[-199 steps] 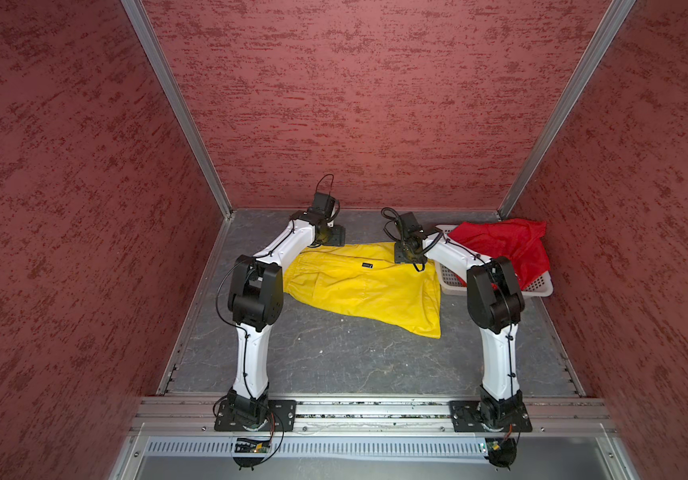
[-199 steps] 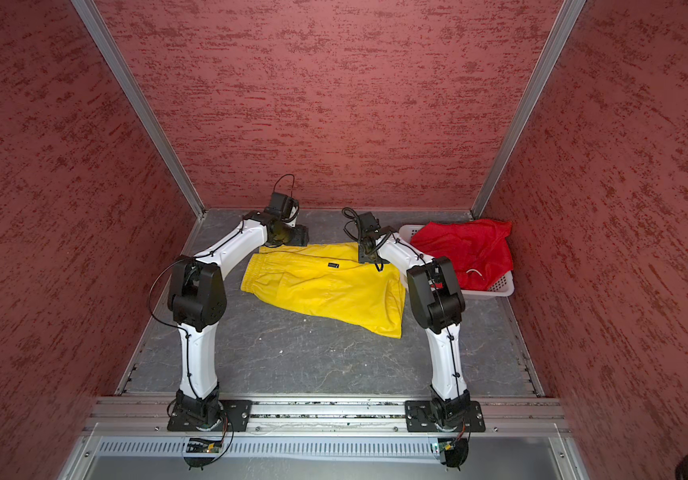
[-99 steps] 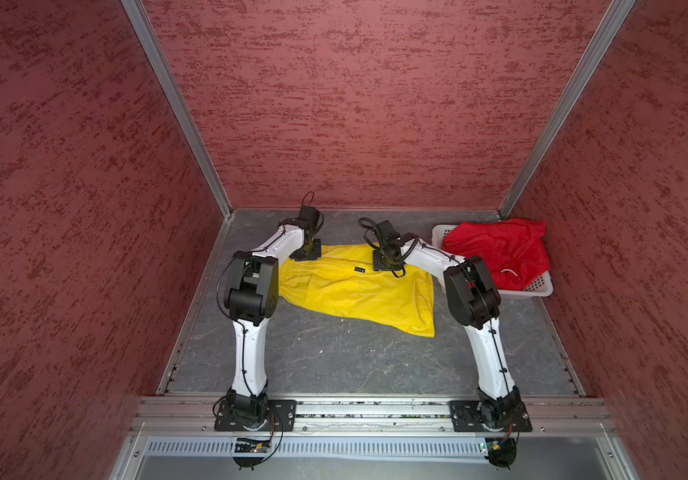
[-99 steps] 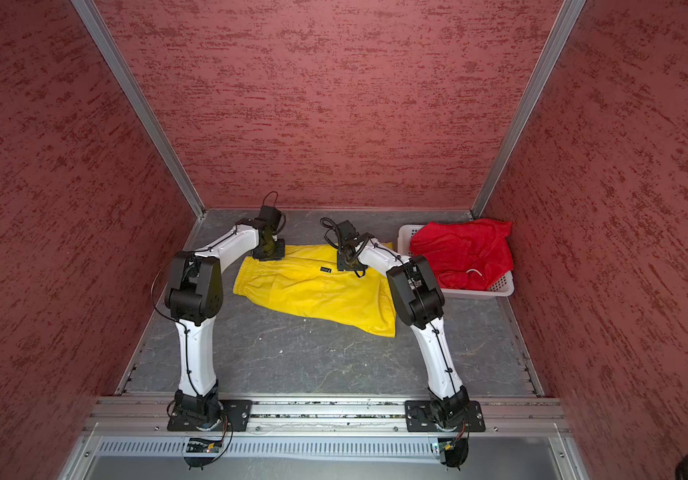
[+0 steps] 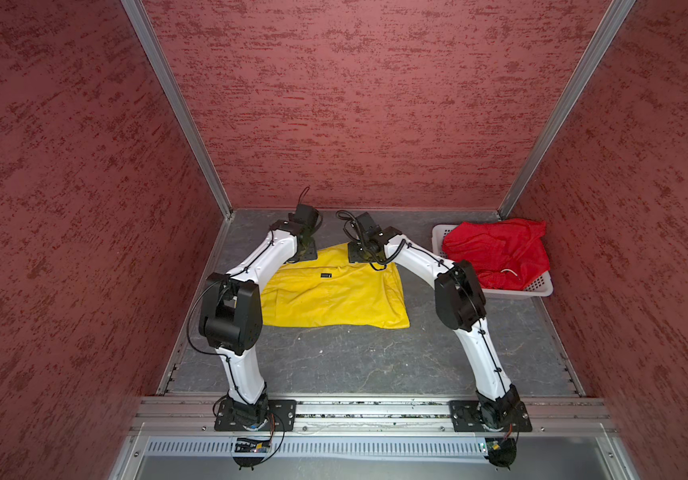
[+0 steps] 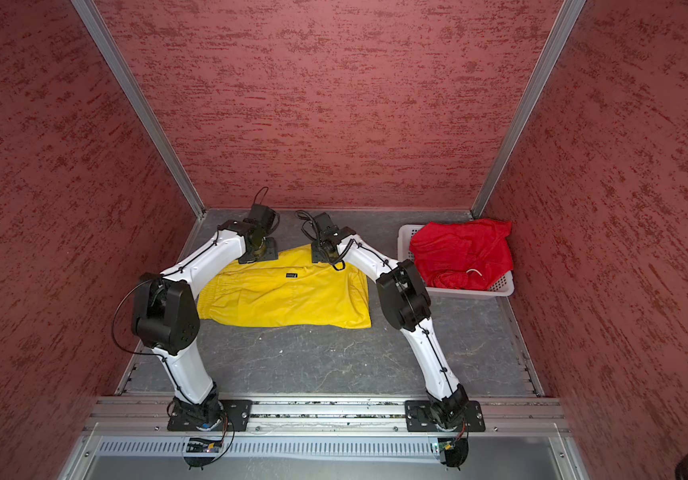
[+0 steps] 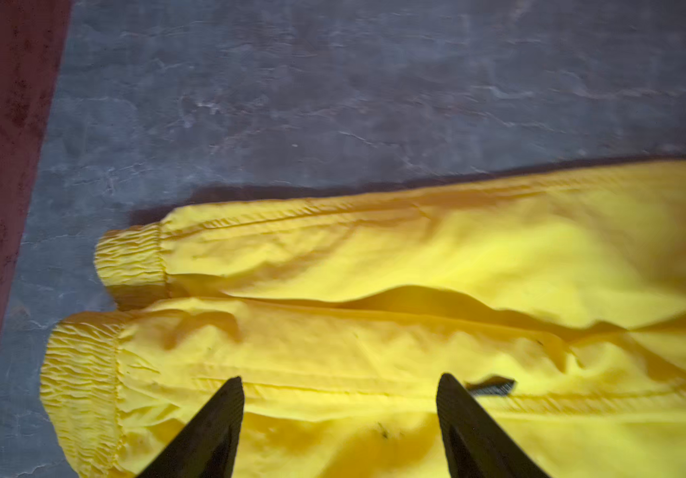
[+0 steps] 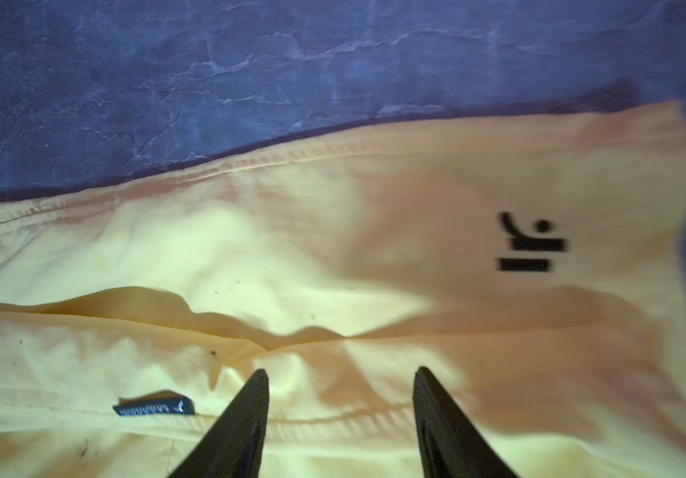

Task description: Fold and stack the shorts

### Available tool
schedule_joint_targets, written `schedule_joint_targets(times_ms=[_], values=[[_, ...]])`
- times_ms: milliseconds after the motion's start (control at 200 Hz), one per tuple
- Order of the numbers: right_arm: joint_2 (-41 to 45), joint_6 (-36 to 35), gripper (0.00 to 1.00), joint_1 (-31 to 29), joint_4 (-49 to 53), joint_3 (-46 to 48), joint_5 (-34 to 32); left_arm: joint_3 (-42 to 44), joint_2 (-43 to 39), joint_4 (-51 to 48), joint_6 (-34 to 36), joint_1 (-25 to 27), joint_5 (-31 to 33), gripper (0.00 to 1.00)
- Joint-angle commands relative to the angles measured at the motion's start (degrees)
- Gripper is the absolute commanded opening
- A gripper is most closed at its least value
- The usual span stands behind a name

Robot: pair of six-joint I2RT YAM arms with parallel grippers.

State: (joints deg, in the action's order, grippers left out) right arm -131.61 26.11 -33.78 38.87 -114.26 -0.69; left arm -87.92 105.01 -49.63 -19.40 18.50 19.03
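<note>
The yellow shorts [image 5: 334, 299] [image 6: 288, 299] lie folded flat on the grey table, waistband [image 7: 130, 256] toward the left wall. A small black tag [image 7: 490, 385] [image 8: 154, 407] sits near their far edge. My left gripper [image 7: 339, 380] [image 5: 307, 249] hovers over the far left part of that edge, open, with only cloth showing between its fingers [image 7: 217, 422]. My right gripper [image 8: 341, 372] [image 5: 361, 253] stands open over the far right part, near a black printed mark [image 8: 527, 244]. The red shorts [image 5: 496, 249] [image 6: 462, 249] lie bunched in the basket.
A white perforated basket [image 5: 516, 293] [image 6: 479, 293] stands at the back right corner. Red textured walls close in the table on three sides. Bare grey table [image 5: 354, 361] stretches between the yellow shorts and the arm bases on the front rail.
The yellow shorts have shifted left and now lie squarer. Both arms swung left with the far edge, then came back to it; the right gripper closed partly and reopened.
</note>
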Motion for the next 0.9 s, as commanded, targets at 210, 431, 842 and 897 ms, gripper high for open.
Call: schedule_joint_targets(times_ms=[210, 431, 842, 897], values=[[17.3, 1.2, 0.59, 10.5, -2.8, 18.1, 2.3, 4.3, 4.0, 7.4, 8.7, 10.4, -3.7, 0.88], [15.3, 1.8, 0.56, 12.4, -5.4, 21.1, 7.8, 4.6, 7.5, 10.6, 9.4, 8.7, -6.4, 0.88], [6.1, 3.5, 0.46, 12.4, -9.0, 17.6, 15.7, 5.8, 10.2, 12.8, 9.8, 6.8, -12.4, 0.82], [5.2, 3.7, 0.45, 12.4, -9.2, 16.9, 16.1, 5.5, 11.1, 12.8, 10.0, 6.6, -12.7, 0.79]])
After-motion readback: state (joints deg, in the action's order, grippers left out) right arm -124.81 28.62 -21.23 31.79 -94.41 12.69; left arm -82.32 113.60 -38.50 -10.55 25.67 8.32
